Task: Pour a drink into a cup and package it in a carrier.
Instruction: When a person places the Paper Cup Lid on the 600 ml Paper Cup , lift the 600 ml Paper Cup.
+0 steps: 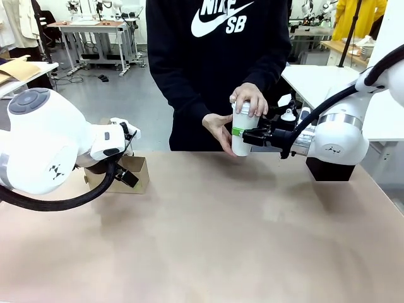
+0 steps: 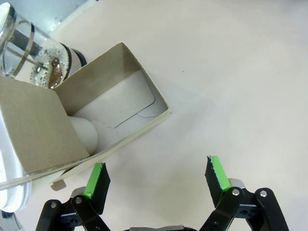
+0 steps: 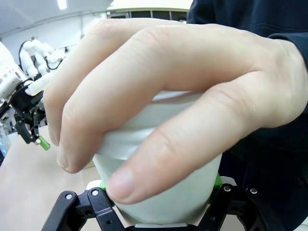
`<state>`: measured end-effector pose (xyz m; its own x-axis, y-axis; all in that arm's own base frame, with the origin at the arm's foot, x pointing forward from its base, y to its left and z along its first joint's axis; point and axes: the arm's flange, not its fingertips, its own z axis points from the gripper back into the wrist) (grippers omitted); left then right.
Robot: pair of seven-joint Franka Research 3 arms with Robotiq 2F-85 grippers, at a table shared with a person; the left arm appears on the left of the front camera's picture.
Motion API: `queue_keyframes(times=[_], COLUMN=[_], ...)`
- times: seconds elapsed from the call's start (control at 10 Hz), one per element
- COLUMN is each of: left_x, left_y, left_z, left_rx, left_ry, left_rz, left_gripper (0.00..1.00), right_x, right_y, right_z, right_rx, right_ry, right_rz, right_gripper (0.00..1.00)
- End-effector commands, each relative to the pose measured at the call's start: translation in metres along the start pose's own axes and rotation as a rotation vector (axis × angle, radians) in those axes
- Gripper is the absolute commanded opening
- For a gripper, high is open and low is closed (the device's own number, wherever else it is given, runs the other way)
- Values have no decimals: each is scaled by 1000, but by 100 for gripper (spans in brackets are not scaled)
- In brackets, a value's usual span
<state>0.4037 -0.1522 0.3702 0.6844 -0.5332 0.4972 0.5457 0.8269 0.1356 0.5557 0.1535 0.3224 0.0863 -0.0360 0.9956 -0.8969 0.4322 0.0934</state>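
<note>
front view: our right gripper [image 1: 252, 136] clamps the tall white paper cup [image 1: 240, 144]; person's hand [image 1: 249, 99] pressing atop could buckle it; left gripper [image 2: 158, 175] gapes empty.

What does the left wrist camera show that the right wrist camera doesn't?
Left wrist view: the robot's left hand, open over the table, near the brown carrier with its pocket open, and the glass jug next to it. Right wrist view: the robot's right hand shut on the white cup, with the person's hand wrapped over the cup's top. Shared: the tan table, and the left hand, seen far off from the right wrist.
</note>
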Motion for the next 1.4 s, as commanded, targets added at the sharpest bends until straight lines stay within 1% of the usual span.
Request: queue_keyframes(times=[0.0, 1.3], left_x=[0, 0], left_y=[0, 0], left_z=[0, 0], left_rx=[-2, -2], left_ry=[-1, -1], left_rz=[1, 1], left_gripper=[100, 100], right_x=[5, 5], right_y=[3, 3], right_z=[-2, -2], right_rx=[-3, -3], right_ry=[-11, -11], right_rz=[5, 5], right_gripper=[80, 80])
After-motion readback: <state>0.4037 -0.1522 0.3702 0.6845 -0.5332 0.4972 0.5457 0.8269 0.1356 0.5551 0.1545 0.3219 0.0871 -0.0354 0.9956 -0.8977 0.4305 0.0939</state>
